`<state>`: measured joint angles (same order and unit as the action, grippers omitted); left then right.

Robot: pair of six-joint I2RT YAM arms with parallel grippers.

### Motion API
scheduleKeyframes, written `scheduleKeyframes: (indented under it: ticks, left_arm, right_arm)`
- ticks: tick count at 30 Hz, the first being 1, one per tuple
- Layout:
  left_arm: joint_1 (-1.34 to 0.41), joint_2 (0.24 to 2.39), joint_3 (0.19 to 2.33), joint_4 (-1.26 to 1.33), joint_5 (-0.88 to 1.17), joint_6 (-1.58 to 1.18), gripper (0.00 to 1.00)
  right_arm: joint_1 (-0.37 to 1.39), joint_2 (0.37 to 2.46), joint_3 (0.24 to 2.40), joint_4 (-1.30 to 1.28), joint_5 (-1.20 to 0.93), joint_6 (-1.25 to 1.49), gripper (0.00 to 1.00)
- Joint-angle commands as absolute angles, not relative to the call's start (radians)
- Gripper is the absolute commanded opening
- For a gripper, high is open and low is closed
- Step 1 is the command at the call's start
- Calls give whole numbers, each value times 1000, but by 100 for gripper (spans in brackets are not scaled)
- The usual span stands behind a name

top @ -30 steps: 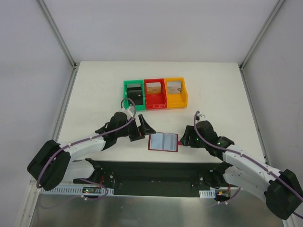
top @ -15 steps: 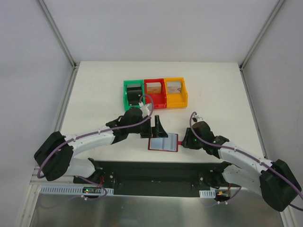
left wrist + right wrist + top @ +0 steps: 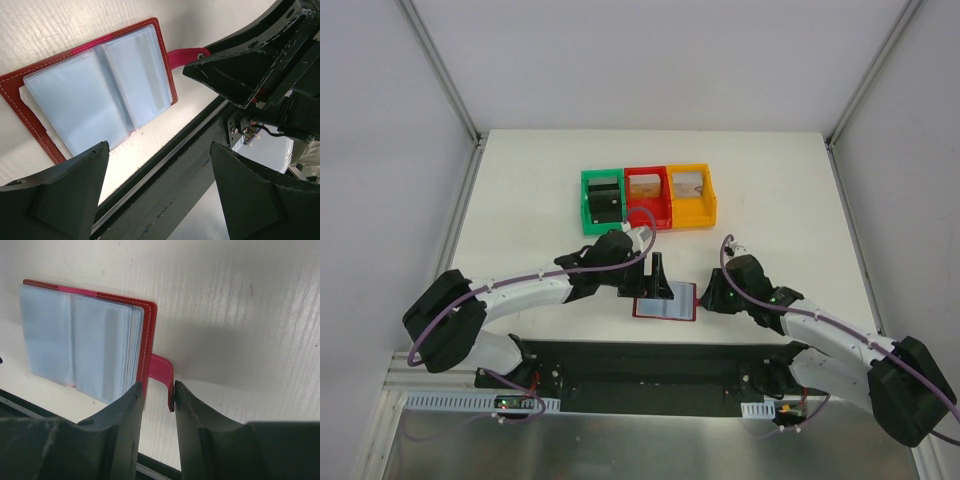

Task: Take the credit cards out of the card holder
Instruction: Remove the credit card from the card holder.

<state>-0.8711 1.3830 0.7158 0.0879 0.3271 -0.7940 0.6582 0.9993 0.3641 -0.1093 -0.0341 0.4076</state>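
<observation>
Right claw (image 3: 158, 392): jaws drawn narrow either side of the red strap (image 3: 161, 371) of the wallet (image 3: 90, 340), with the strap's end in the gap. Whether they actually pinch it cannot be told.

Left claw (image 3: 157, 150): jaws wide apart, holding nothing, poised over the open wallet.

Wallet: lies flat and open on the table (image 3: 240, 300) near its front edge, between the two claws, clear sleeves (image 3: 80, 105) facing up.

Cards: none can be made out separately; judged to be inside the sleeves.

Step in hand, as judged: anchoring the wallet before extraction.

Recommendations: grip the strap firmly and hold it low so the wallet lies flat. Lower the left claw to a sleeve's open edge, take one card by its exposed edge, and draw it along the sleeve, not upward.

Risk: the whole wallet lifting or sliding off the table edge.
</observation>
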Motion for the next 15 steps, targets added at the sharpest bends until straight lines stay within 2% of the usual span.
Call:
scheduleKeyframes:
  ticks: [1, 6, 9, 13, 15]
  left_arm:
    - [-874, 1387, 750, 71, 299, -767, 81]
    - [-876, 1391, 749, 69, 296, -765, 80]
    - [-876, 1394, 749, 69, 298, -762, 80]
    - [-880, 1387, 759, 35, 263, -741, 80]
    - [-884, 1379, 768, 3, 224, -733, 84]
  right_arm:
    - [653, 997, 371, -107, -31, 402, 32]
    - [652, 1000, 379, -107, -35, 391, 20]
    - [652, 985, 383, -107, -35, 384, 2]
    - [653, 915, 406, -136, -46, 362, 0]
    - [653, 873, 434, -179, -41, 342, 0]
